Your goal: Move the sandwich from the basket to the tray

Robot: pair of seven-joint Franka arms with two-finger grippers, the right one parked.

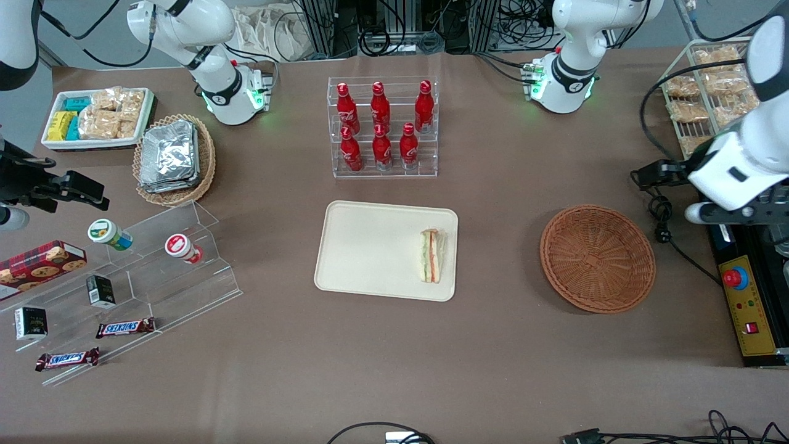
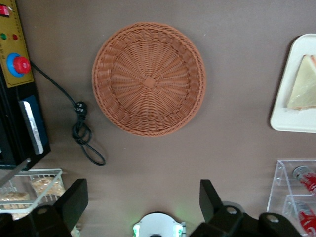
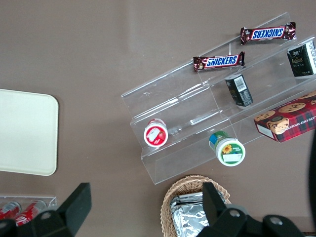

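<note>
The sandwich lies on the cream tray, close to the tray edge that faces the basket; it also shows in the left wrist view as a pale wedge on the tray's corner. The round reddish-brown basket stands empty beside the tray, toward the working arm's end of the table. My left gripper hangs high above the table, off the basket's rim toward the arm's base. It is open, with only bare table and the arm's base showing between its fingers.
A clear rack of red bottles stands farther from the front camera than the tray. A yellow box with a red stop button, a black cable and a wire rack of snacks lie near the basket. Acrylic shelves stand toward the parked arm's end.
</note>
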